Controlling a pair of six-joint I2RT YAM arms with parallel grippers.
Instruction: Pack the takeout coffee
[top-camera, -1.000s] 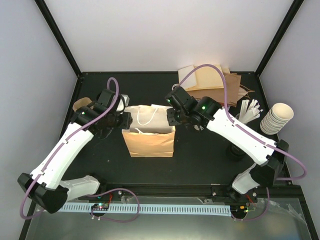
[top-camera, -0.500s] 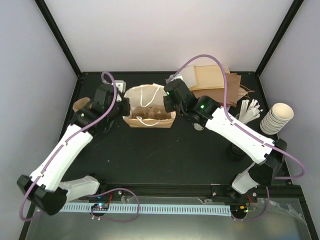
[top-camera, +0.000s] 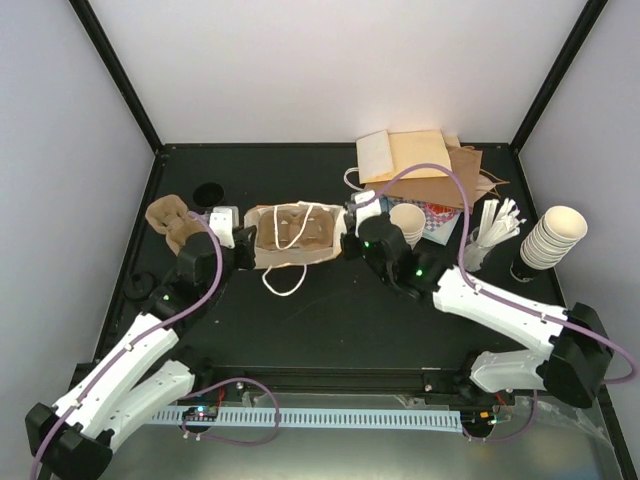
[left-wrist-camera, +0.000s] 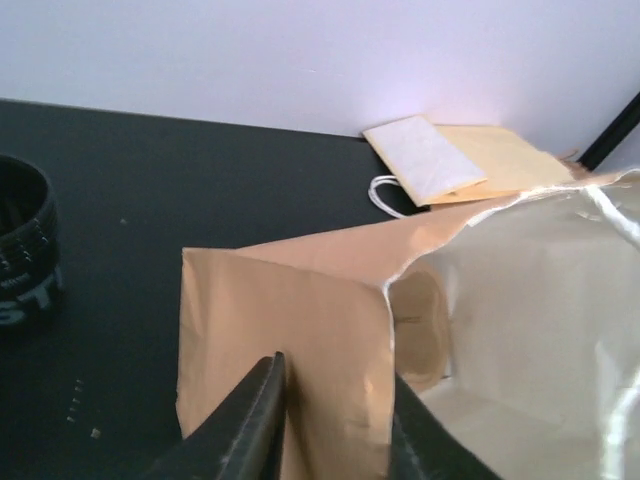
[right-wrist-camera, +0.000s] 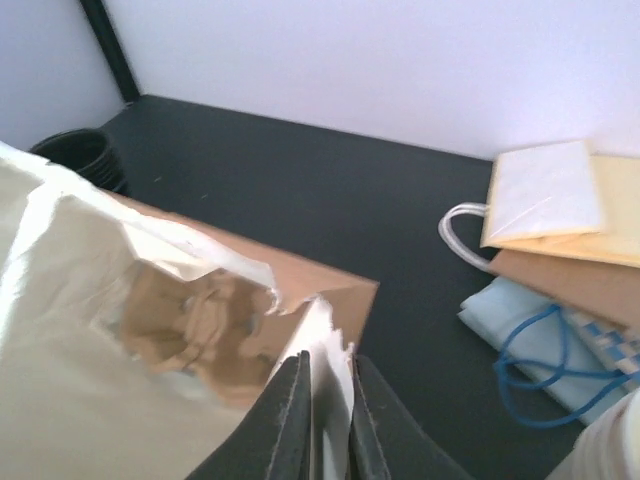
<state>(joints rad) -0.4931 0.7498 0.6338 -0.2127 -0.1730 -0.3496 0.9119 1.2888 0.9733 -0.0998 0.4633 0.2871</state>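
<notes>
The takeout coffee shows in none of my views, so which arm is nearer I cannot tell; the brown paper bag (top-camera: 262, 248) sits mouth-up, stretched sideways between my left pincer (left-wrist-camera: 335, 410) and right pincer (right-wrist-camera: 328, 400), each clamped narrow on its rim

Brown paper bag (top-camera: 292, 235): matt kraft paper, creased along its folds. Its lining (left-wrist-camera: 540, 320) is pale, smooth and faintly shiny, and its handle (left-wrist-camera: 615, 215) is thin white cord. Inside it sits a cup tray (top-camera: 300, 228) of rough brown moulded pulp. Another pulp tray (top-camera: 172, 222) rests on the bench (top-camera: 330, 310), which is matt black with a few pale specks. The left claw (left-wrist-camera: 335, 400) and right claw (right-wrist-camera: 325, 380) have dull black plastic fingers. The arms (top-camera: 120, 365) have glossy white plastic shells and smooth purple cables (top-camera: 218, 262). The stack of cups (top-camera: 553, 237) is matt cream paper. Flat bags (top-camera: 425, 160) at the back are plain kraft paper.
</notes>
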